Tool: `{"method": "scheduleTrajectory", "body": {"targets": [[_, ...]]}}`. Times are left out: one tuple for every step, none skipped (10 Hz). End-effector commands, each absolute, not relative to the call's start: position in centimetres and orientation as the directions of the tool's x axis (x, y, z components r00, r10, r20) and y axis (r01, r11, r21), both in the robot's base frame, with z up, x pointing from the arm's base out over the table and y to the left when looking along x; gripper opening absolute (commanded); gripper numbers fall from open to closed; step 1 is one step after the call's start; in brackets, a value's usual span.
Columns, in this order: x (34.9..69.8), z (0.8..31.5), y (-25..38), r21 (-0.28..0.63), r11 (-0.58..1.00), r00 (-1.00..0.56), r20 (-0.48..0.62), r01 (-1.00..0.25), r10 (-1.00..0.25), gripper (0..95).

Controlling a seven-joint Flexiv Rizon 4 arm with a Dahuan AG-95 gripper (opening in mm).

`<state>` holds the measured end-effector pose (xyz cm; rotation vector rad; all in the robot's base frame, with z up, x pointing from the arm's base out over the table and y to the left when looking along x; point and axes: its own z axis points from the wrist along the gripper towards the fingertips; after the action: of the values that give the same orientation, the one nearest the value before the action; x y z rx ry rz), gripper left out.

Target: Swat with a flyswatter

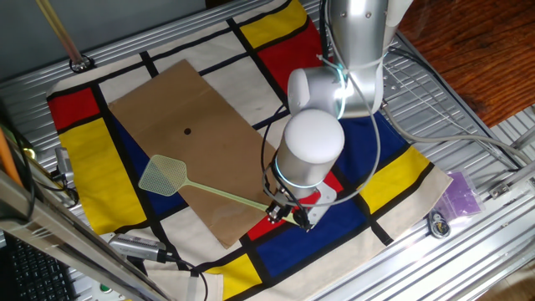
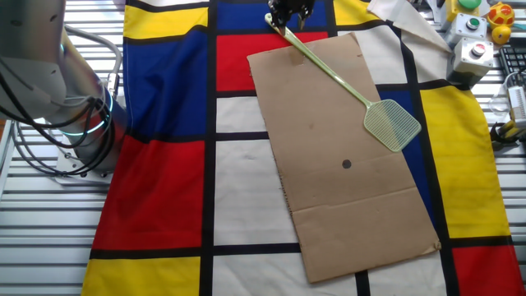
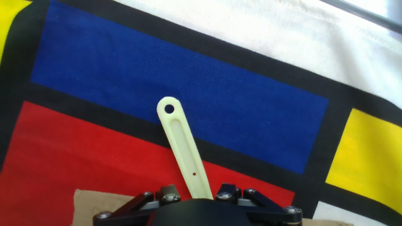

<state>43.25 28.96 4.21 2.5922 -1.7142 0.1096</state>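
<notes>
In one fixed view the gripper (image 1: 288, 211) is open over the flyswatter's handle, and the head reaches left over the cardboard (image 1: 201, 142). The other fixed view shows the head right of a dark spot (image 2: 346, 164). In the hand view the handle's wide end pokes beyond the jaws.

No readable text or labels.

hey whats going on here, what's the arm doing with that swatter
The arm's gripper is open just above the handle end of the flyswatter, near the edge of a cardboard sheet laid over a colour-block cloth. The swatter stretches across the cardboard with its mesh head at the far side. A small dark spot on the cardboard sits a little way from the head. Whether the head is touching or raised is hard to tell.
</notes>
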Motion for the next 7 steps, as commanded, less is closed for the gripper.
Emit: {"method": "scheduleTrajectory", "body": {"targets": [[43.23, 4.25, 28.98, 0.002, -0.387, 0.387, 0.067, -0.922, -0.92, 38.0], [43.23, 4.25, 28.98, 0.007, -0.392, 0.391, 0.078, -0.92, -0.917, 38.0], [43.23, 4.25, 28.98, 0.017, -0.385, 0.386, 0.066, -0.923, -0.92, 38.0], [43.23, 4.25, 28.98, 0.023, -0.387, 0.388, 0.052, -0.922, -0.92, 38.0], [43.23, 4.25, 28.98, 0.026, -0.389, 0.39, 0.059, -0.921, -0.919, 38.0], [43.23, 4.25, 28.98, 0.029, -0.39, 0.391, 0.06, -0.92, -0.918, 38.0], [43.23, 4.25, 28.98, 0.03, -0.395, 0.396, 0.066, -0.918, -0.916, 38.0]]}}
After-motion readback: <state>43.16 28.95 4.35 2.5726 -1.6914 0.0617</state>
